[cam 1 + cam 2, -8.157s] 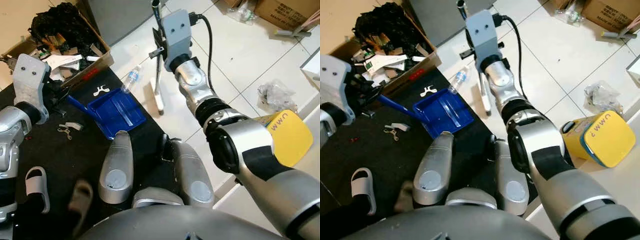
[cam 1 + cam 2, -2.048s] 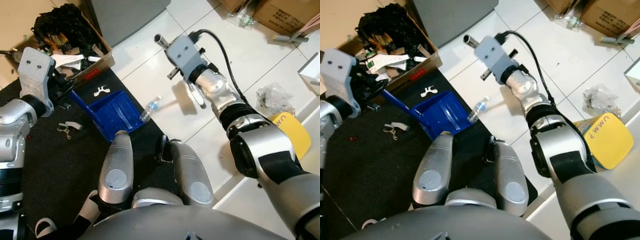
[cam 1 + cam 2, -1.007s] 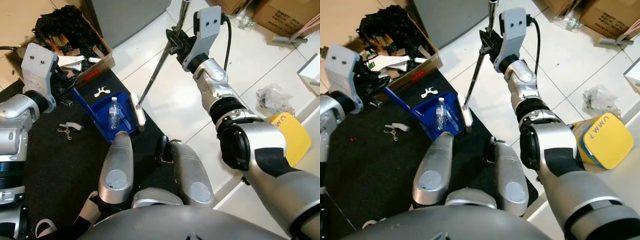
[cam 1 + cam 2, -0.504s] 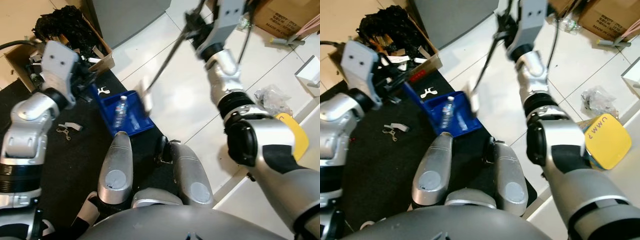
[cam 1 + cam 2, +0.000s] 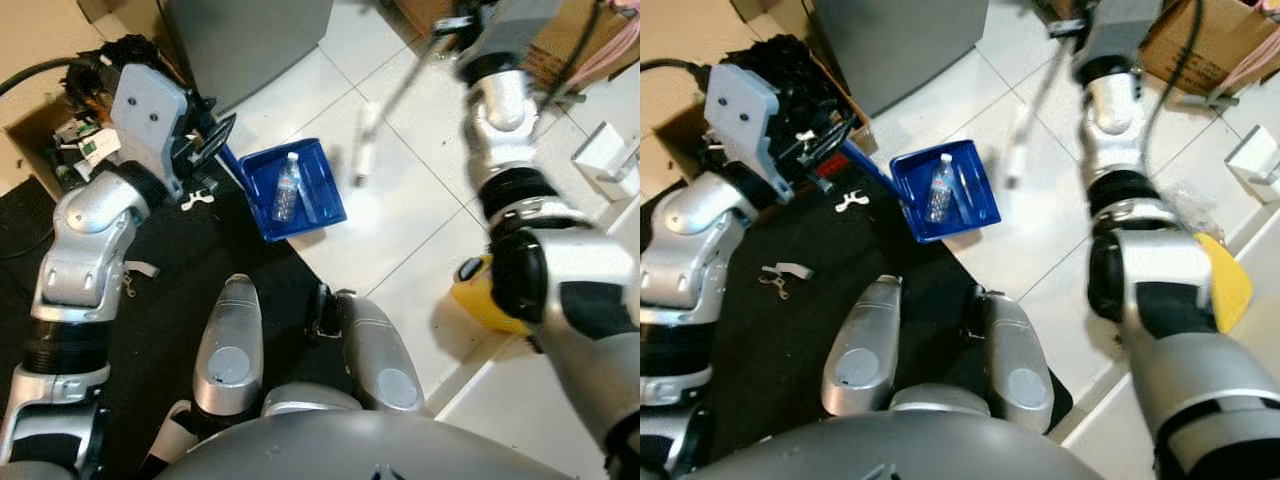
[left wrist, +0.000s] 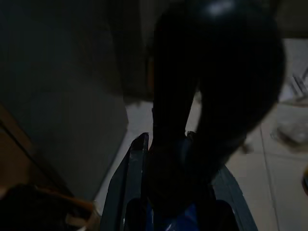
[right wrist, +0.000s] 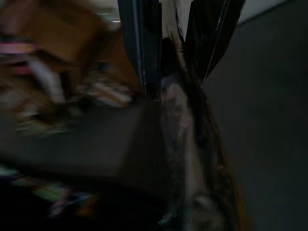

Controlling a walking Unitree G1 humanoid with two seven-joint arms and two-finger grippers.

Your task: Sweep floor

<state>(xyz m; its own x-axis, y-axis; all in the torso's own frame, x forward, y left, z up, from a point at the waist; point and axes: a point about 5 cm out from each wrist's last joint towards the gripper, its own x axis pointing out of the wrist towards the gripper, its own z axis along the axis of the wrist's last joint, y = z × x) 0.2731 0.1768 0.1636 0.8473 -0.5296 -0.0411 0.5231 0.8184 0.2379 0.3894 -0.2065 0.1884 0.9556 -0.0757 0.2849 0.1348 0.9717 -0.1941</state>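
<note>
Holding: the left gripper (image 5: 825,150) is clenched on the dark blue handle of the dustpan (image 5: 295,190), seen in the head views above the black mat (image 5: 150,300).
Dustpan: blue, tilted, its tray over the edge where the black mat meets the white tile floor (image 5: 400,230); the left wrist view, very dark, shows the blue handle running between the two black fingers (image 6: 168,120).
Bottle: a clear plastic bottle (image 5: 288,186) lies inside the dustpan tray, lengthwise.
Broom: a thin pole with a pale head (image 5: 364,150), blurred, slants over the white tiles just beside the dustpan's far edge, apart from it.
Right gripper: raised at the top of the head views (image 5: 1065,22), closed around the broom pole; the right wrist view is blurred, with the pole between the black fingers (image 7: 211,29).
Mat edge: a small white bracket (image 5: 850,203) lies on the mat near the dustpan handle.
Far corner: a cardboard box of dark clutter (image 5: 100,70) sits beyond the mat, behind the left arm.
Right side: a yellow container (image 5: 485,295) rests on the tiles, partly hidden by the right arm.
</note>
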